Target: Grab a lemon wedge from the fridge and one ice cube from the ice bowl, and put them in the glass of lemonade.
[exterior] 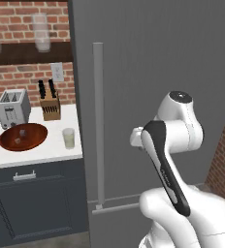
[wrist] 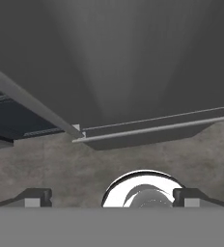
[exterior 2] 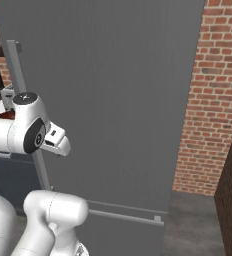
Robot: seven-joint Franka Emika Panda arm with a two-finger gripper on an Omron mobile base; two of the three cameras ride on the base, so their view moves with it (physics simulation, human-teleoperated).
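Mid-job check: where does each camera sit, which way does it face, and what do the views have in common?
Left base view: behind the arm's left, facing the shut fridge and the counter with ice bowl and glass; arm at lower right.
Right base view: behind the arm's right, facing the fridge door and brick wall; arm at lower left.
Hand view: on the hand, looking down the fridge front to the floor; open gripper at the bottom.
Shared: all show the fridge and its handle.

Toaster (exterior: 13, 108) beside knife block (exterior: 50, 104); brick wall (exterior 2: 208, 100)
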